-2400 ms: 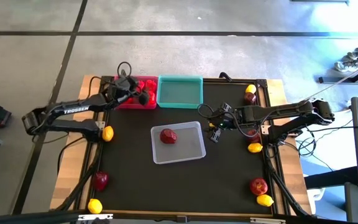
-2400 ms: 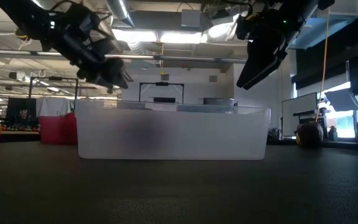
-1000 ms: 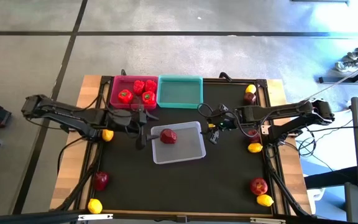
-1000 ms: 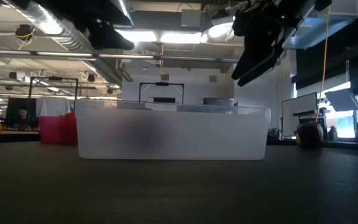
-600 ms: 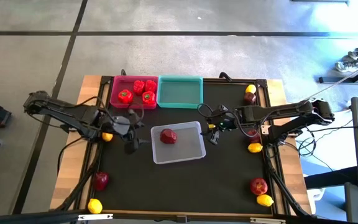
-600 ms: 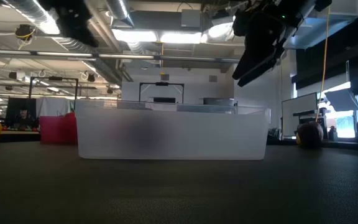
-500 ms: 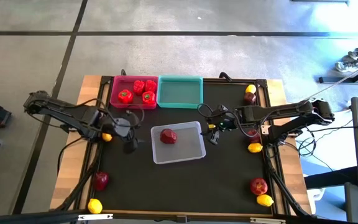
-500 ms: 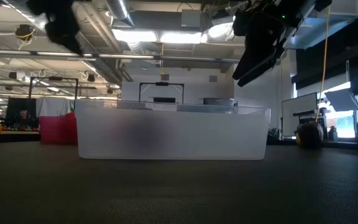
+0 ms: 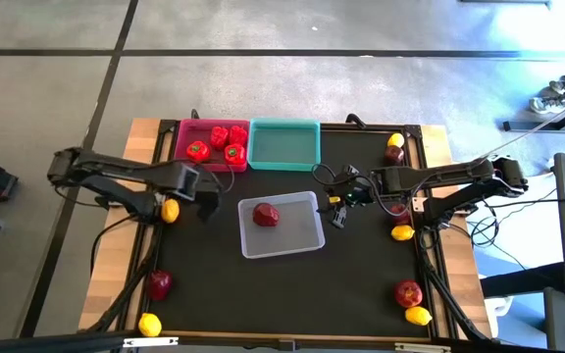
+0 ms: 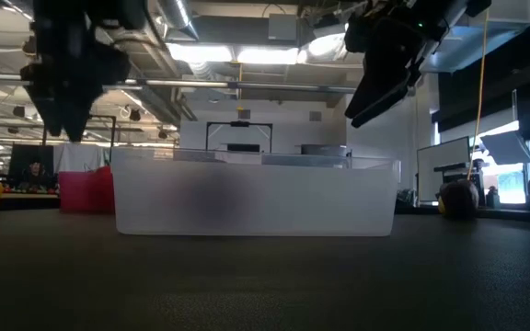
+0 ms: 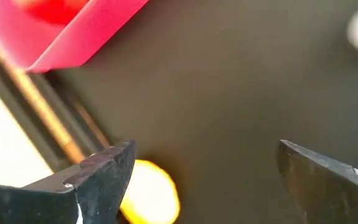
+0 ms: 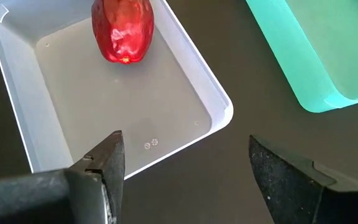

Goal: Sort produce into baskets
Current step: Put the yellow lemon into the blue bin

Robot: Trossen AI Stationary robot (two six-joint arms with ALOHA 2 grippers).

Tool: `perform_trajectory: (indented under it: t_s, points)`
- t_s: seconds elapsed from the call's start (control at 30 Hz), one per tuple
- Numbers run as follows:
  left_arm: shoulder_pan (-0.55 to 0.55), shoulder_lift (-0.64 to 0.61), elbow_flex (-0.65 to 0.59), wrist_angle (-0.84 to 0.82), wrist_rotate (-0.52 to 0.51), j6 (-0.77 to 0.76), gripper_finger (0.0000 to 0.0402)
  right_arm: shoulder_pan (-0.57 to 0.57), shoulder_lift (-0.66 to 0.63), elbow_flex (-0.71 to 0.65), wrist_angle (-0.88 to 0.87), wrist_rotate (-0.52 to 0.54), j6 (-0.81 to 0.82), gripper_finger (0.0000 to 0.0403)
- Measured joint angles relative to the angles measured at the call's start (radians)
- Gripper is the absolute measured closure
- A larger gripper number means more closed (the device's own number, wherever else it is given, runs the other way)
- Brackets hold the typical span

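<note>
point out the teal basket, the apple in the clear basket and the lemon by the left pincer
teal green rectangular plastic basket (image 9: 283, 145), high view, bare floor of the tray
dark red round apple (image 9: 265, 214), high view, its top
yellow lemon (image 9: 170, 210), high view, its middle
left pincer (image 9: 207, 208), high view, between the fingertips

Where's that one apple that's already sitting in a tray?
From above, the apple lies in the clear tray at mid-table, toward its far-left corner, just in front of the teal tray.

Apple (image 9: 265, 214) in the centre basket (image 9: 307, 241) (two others (image 9: 282, 163) behind)
</note>
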Motion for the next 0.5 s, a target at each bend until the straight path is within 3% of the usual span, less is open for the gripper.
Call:
perform_trajectory:
  t_s: [0.27,0.5]
  points:
    - [0.136,0.157,0.000,-0.056,0.056,0.079,0.0023,0.000,0.000,0.000,0.000,0.000,-0.026,0.0137]
    - [0.164,0.272,-0.001,-0.124,0.105,0.131,0.0023,0.000,0.000,0.000,0.000,0.000,-0.027,0.0137]
